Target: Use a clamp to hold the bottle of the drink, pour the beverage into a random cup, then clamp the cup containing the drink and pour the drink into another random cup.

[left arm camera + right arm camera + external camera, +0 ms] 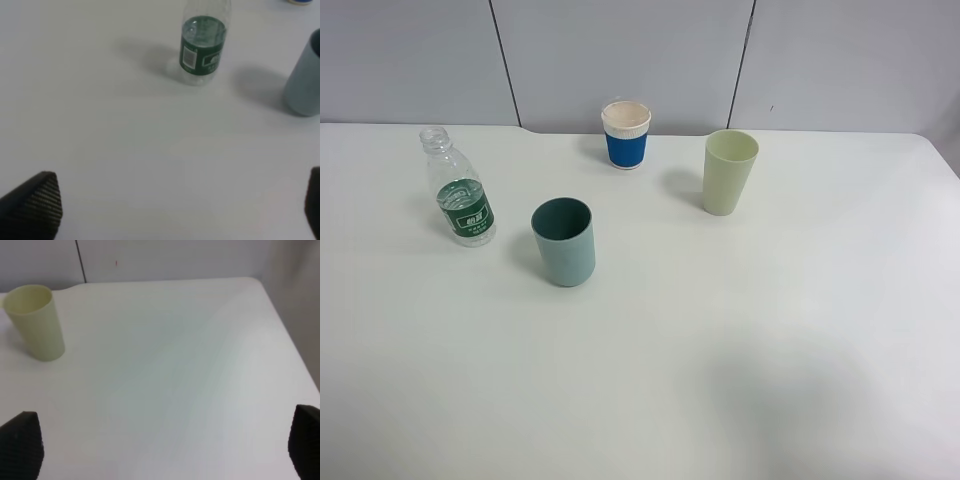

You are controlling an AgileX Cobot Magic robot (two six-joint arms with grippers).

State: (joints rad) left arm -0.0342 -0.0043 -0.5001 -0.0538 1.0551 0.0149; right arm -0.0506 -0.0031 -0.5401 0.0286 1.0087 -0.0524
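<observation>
A clear plastic bottle with a green label and no cap stands upright at the table's left; it also shows in the left wrist view. A teal cup stands to its right, seen at the edge of the left wrist view. A blue-sleeved paper cup stands at the back. A pale green cup stands at the right, also in the right wrist view. My left gripper is open, well short of the bottle. My right gripper is open over bare table. Neither gripper shows in the high view.
The white table has a rounded far right corner and a grey panelled wall behind it. A soft shadow lies on the table's front right.
</observation>
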